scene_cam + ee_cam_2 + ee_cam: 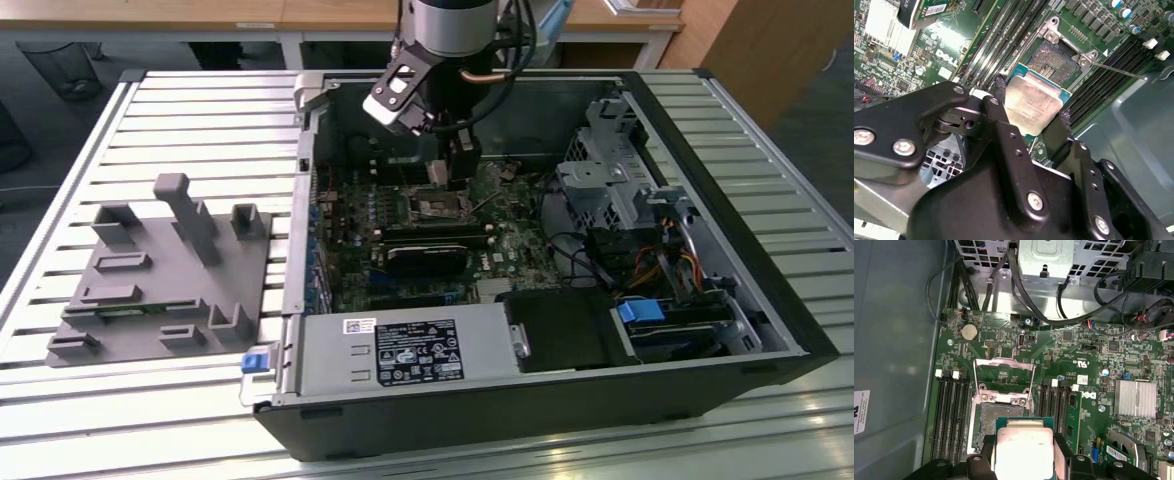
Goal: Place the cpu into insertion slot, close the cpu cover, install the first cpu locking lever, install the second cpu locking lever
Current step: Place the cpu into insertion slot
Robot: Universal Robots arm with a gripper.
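The gripper (1031,114) is gripping the cpu (1033,100) by two opposite edges, jaws narrowed to its width, and is hanging it just above the insertion slot (999,421), unseated. In the exterior view the slot is lying toward ten o'clock from the middle of the computer case (534,412). The cpu cover (1004,362) is standing open. The chip is looking offset from the slot, so lowering it skewed could bend the contacts or snag the rim.
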